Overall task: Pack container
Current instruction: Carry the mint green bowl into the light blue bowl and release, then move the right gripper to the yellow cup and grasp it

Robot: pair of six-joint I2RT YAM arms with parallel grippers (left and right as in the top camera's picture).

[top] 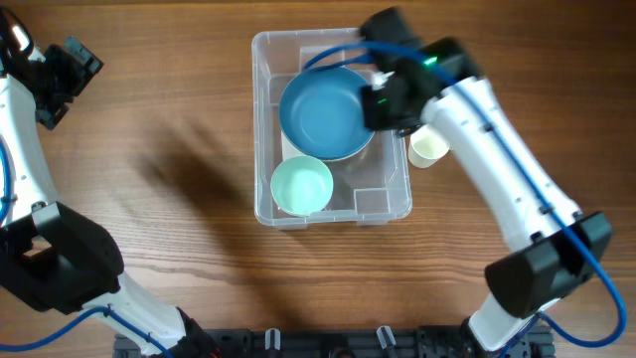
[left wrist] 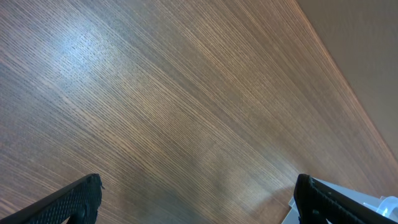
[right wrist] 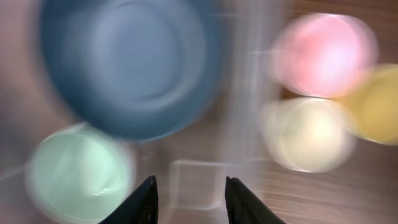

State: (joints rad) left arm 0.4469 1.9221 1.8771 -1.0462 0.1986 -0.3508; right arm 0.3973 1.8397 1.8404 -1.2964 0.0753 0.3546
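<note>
Overhead view: the container (top: 261,119) is seen at mid-table, long axis running away from the robot base, its clear walls and rounded rim resting on the wooden table (top: 159,119). Two bowls are noted inside it: a large blue bowl (top: 326,112) filling the far half, and a smaller mint bowl (top: 302,186) in the near left corner, its rim just beside or under the blue bowl's edge; which one cannot be told. A pale rectangular label (top: 373,202) is visible on the base in the near right corner. The right arm (top: 497,149) is reached across the container's right wall, its black wrist overlapping the blue bowl's right edge. A cream cup (top: 429,147) stands on the table just outside that wall, partly covered by the arm. The left arm (top: 20,129) is held well apart from the container, at the far left. Left wrist view: the left gripper (left wrist: 199,186) is shown with fingers (left wrist: 78,199) spread wide over bare wood grain, nothing between them. Right wrist view, heavily blurred: the right gripper (right wrist: 190,183) is shown with fingers (right wrist: 148,199) apart and nothing held, above the container's right wall, beside the blue bowl. A pink cup (right wrist: 323,53) and a yellow cup (right wrist: 376,106) are made out beside the cream cup, all three outside the wall.
</note>
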